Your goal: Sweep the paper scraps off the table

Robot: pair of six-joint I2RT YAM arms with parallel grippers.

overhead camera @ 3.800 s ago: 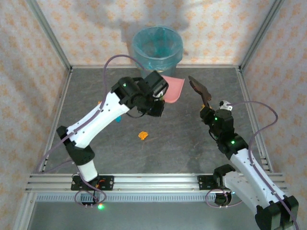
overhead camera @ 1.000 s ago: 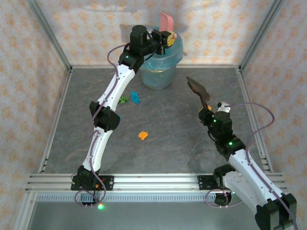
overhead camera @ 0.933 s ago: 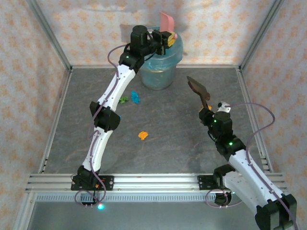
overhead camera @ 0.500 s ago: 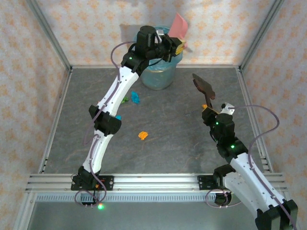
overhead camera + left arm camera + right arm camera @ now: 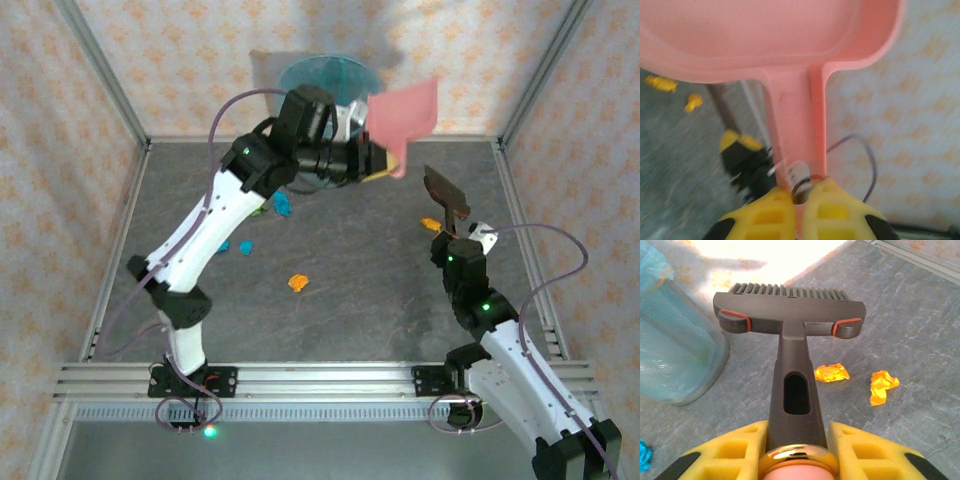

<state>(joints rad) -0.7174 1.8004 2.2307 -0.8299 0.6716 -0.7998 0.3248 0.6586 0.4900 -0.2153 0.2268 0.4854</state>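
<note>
My left gripper [image 5: 378, 160] is shut on the handle of the pink dustpan [image 5: 405, 113], held in the air just right of the bin; in the left wrist view its pan [image 5: 765, 35] spreads above the yellow fingertips [image 5: 822, 200]. My right gripper [image 5: 457, 243] is shut on a dark hand brush [image 5: 446, 194], bristles raised off the table [image 5: 370, 300]. In the right wrist view the brush head [image 5: 789, 315] is right of the bin. Paper scraps lie loose: orange, orange [image 5: 298, 283], orange [image 5: 430, 222], cyan [image 5: 283, 204], cyan [image 5: 245, 246], cyan, green. Two orange ones [image 5: 831, 373] [image 5: 882, 386] lie beside the brush.
The translucent blue-lined bin [image 5: 325, 72] stands at the back centre, partly behind my left arm; its wall [image 5: 675, 355] fills the left of the right wrist view. Patterned walls and an aluminium frame [image 5: 300, 378] close in the table.
My left arm has drawn back from over the bin, swinging the dustpan right and lower, its pan now facing the camera. My right arm has shifted slightly right with the brush.
</note>
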